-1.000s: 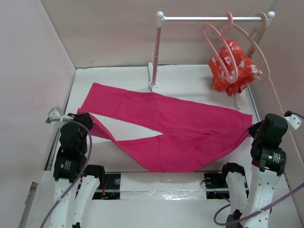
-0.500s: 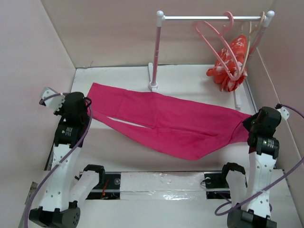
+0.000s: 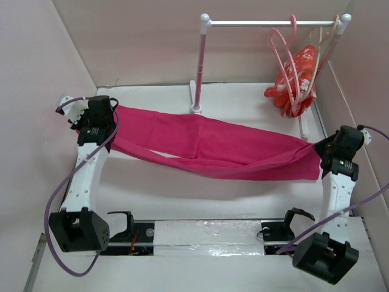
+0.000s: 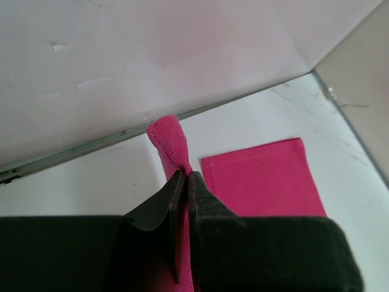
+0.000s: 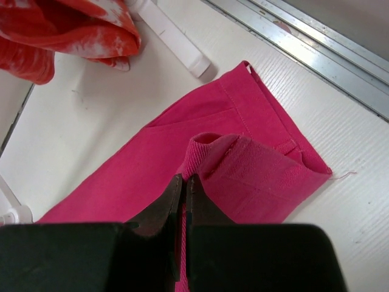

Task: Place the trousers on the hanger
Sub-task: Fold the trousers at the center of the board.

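Drawn tauter than a moment ago, from left edge to right edge: trousers (image 3: 213,146). Clamped at a leg fold in left gripper (image 4: 184,176), at waistband in right gripper (image 5: 184,181).

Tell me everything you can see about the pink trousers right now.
The trousers are plain magenta-pink twill-looking cloth, stretched lengthwise across the white table. The left end effector is shut on a bunched leg end; the other leg's hem lies flat beside it. The right end effector is shut on a fold at the waistband end, where stitched seams show.
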`<state>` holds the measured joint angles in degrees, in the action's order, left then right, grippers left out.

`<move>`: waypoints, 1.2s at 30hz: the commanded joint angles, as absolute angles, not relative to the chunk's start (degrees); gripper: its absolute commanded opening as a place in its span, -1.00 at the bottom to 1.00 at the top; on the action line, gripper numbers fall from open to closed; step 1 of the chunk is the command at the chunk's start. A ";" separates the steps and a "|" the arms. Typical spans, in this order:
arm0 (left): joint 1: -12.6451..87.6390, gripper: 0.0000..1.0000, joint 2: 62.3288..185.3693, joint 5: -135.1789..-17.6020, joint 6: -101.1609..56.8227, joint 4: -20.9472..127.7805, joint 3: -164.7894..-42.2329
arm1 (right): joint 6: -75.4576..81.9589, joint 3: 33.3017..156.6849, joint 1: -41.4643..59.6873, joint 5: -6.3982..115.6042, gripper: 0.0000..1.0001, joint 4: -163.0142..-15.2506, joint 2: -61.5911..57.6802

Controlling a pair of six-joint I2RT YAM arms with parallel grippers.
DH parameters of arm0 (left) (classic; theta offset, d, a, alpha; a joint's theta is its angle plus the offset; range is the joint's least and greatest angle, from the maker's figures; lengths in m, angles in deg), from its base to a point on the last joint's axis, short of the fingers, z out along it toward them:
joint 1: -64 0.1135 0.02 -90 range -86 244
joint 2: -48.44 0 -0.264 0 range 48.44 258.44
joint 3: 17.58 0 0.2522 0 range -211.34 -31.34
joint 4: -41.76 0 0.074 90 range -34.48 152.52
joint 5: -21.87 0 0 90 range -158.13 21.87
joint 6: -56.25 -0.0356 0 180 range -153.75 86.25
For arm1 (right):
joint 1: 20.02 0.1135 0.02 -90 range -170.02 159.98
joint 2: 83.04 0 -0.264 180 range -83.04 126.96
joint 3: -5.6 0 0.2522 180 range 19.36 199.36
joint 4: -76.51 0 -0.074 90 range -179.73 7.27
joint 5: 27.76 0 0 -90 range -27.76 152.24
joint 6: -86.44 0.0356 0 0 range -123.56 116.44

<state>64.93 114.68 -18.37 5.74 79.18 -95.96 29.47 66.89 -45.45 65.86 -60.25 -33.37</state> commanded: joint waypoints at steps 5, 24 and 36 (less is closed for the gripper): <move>69.44 -1.00 119.10 -19.95 3.89 76.72 -98.58 | 30.09 65.95 -47.96 65.41 -1.00 -72.49 -30.66; 67.42 -1.00 143.53 -21.20 -1.05 74.51 -115.98 | 33.61 68.58 -52.28 57.58 -1.00 -84.18 -13.88; 66.19 -1.00 160.85 -23.74 -2.55 72.84 -131.26 | 34.76 79.37 -45.68 64.70 -0.96 -84.80 3.95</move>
